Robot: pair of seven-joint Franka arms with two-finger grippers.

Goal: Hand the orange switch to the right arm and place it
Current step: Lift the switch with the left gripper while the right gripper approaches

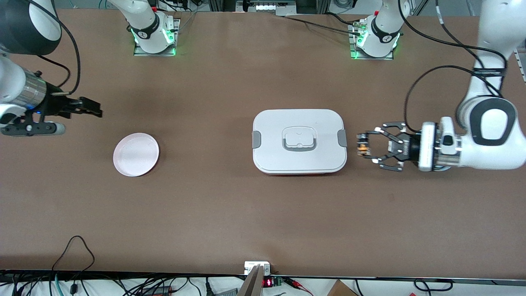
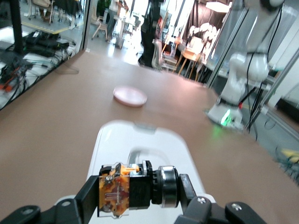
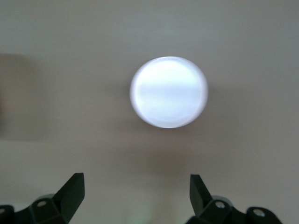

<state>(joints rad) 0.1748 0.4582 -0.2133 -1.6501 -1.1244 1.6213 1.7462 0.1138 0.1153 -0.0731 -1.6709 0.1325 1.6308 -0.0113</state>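
Black and slim, the right gripper (image 1: 92,107) hangs over the brown worktop (image 1: 213,213) at the right arm's end, fingers (image 3: 72,191) spread wide and empty, apparently waiting to receive. Its arm runs out of frame. Just below it in the front view sits a pale pink plate (image 1: 136,154), probably the drop spot. Mid-worktop lies a white lidded box (image 1: 298,141); its contents are hidden. Beside the box, toward the left arm's end, the left gripper (image 1: 363,149) is clamped on the orange switch (image 2: 124,190), held level for a handover. The switch's underside cannot be seen.
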